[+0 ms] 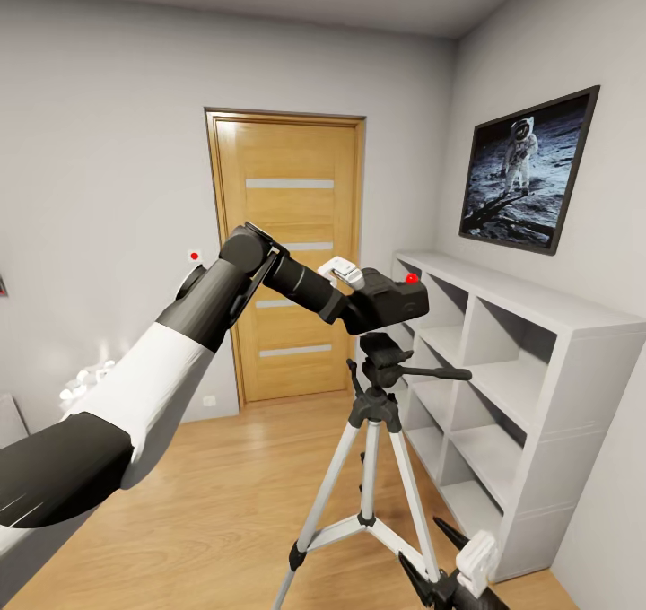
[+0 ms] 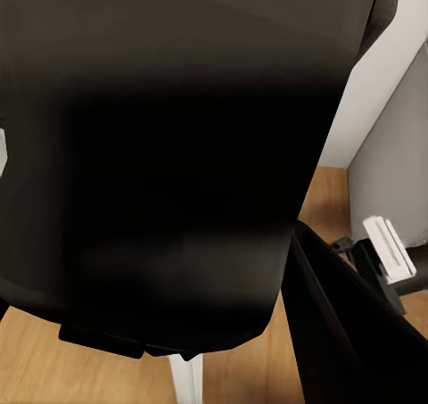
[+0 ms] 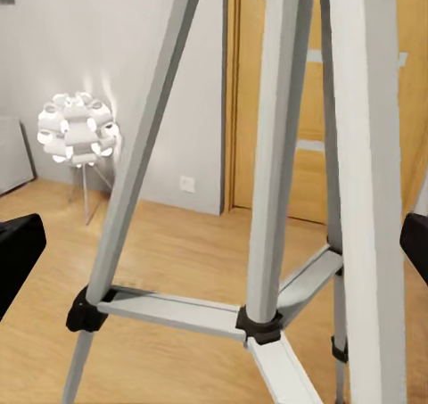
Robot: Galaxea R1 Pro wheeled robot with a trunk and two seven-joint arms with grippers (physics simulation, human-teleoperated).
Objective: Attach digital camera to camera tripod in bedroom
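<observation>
Camera sits in the left pincer, carried at the end of the outstretched left arm. It hangs directly over the tripod head, just above it; we cannot tell from the head view whether the base already touches the mount. The coming move turns on this vertical line-up: camera above, tripod straight below, pan handle pointing off toward the white shelf. The left wrist view shows a dark body close against the lens, probably the camera itself, so we judge the pincer closed on it. The right pincer hangs low by the tripod legs, its dark fingertips spread wide apart and empty. We expect a short straight descent to seat the camera.
</observation>
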